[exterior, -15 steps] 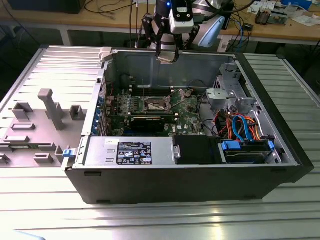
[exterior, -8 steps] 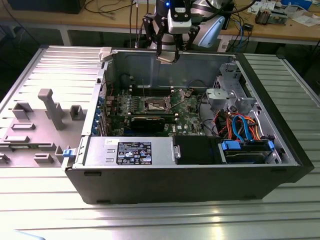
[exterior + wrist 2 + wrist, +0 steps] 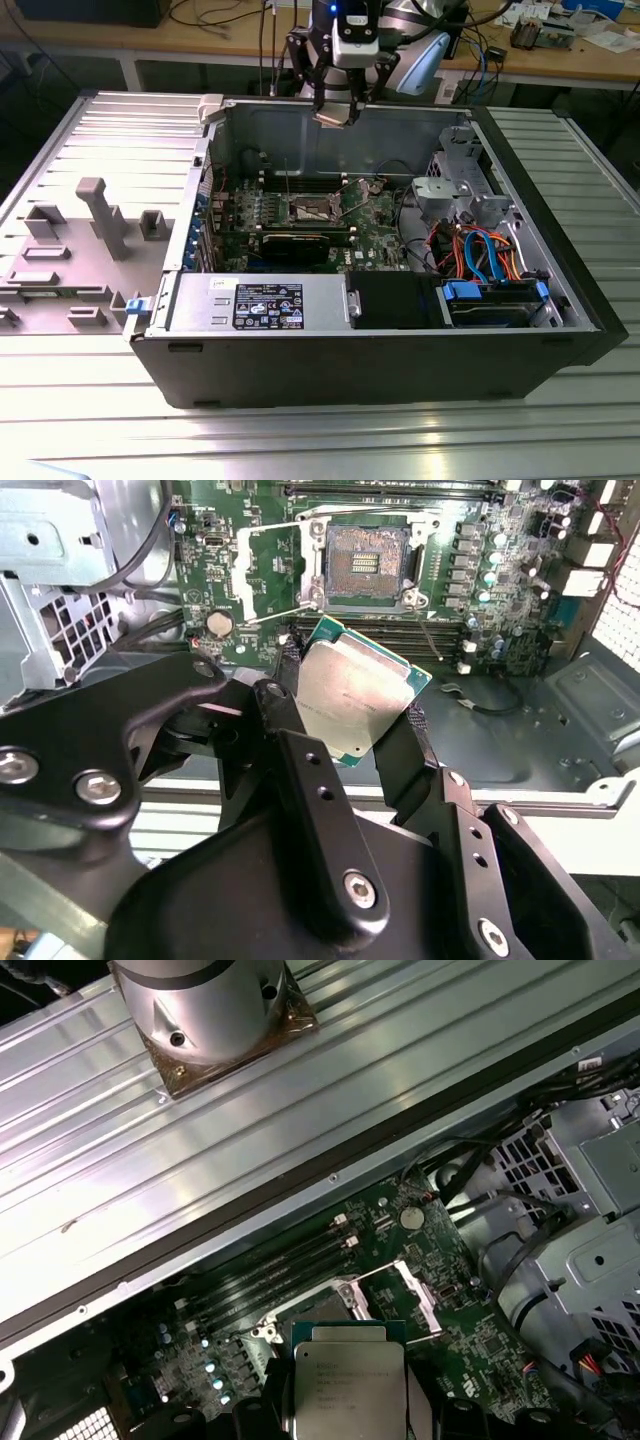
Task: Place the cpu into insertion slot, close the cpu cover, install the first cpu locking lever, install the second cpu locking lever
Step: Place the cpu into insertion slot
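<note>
The gripper (image 3: 352,708) is clamped on the cpu (image 3: 345,685), its fingers (image 3: 290,685) pinching two opposite edges. The cpu hangs high by the rim of the open case (image 3: 400,365), still well away from the bare slot (image 3: 367,565). The cover (image 3: 243,570) is swung open beside the slot.

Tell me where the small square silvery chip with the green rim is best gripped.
By two opposite thin edges, from the sides, as the black gripper holds the silvery square cpu. It is flat and thin, so edge contact by the fingers probably leaves its underside free to face the dark square insertion slot.
</note>
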`<control>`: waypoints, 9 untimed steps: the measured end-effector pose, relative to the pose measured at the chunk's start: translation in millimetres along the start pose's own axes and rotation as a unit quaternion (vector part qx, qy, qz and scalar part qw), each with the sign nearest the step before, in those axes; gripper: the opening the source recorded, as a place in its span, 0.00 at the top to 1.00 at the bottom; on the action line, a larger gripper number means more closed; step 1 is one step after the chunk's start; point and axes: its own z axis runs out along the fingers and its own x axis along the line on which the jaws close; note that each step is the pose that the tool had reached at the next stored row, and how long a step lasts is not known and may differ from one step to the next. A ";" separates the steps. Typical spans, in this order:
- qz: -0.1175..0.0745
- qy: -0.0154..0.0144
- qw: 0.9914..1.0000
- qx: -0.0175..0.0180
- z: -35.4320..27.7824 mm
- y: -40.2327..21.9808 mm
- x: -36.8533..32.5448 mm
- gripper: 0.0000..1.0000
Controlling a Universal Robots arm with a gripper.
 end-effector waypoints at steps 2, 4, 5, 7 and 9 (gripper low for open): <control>0.003 0.000 1.000 0.000 0.0 0.0 0.0 0.45; 0.003 0.000 1.000 0.000 0.0 0.0 0.0 0.45; 0.003 0.000 1.000 0.000 0.0 0.0 0.0 0.45; 0.003 0.000 1.000 0.000 0.0 0.0 0.0 0.45; 0.003 0.000 1.000 0.000 0.0 0.0 0.0 0.45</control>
